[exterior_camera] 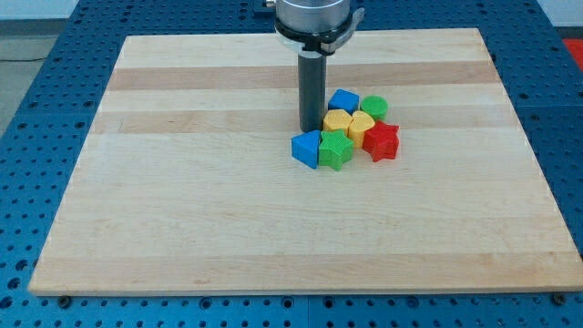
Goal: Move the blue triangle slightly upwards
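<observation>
Nearest the view's bottom, the wooden board (182, 237) lay bare up to a tight cluster of blocks right of centre; the blue triangle (307, 148) sat at the cluster's lower left, touching the green star-like block (335, 149) on its right; the red star-like block (382, 141) lay at the lower right; behind these stood the yellow pentagon-like block (338, 121) and a second yellow block (362, 125), shape unclear; furthest back were the blue cube (343, 100) and the rounded green block (373, 107); my tip (311, 128) stood just behind the blue triangle, beside the yellow pentagon-like block; the rod carried no pincer, so it held nothing.
</observation>
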`<action>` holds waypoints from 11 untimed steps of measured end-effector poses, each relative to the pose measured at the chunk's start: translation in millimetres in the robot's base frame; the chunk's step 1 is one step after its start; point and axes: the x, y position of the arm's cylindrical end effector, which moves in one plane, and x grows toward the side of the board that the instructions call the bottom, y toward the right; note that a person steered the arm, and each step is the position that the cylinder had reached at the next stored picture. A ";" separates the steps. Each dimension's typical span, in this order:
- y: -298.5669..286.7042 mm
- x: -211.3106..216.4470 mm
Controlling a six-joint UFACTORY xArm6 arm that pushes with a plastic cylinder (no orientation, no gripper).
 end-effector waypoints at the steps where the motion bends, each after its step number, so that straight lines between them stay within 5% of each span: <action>1: 6.4 0.0; 5: -65.0 37.6; 7: -41.4 76.4; 11: -16.5 70.4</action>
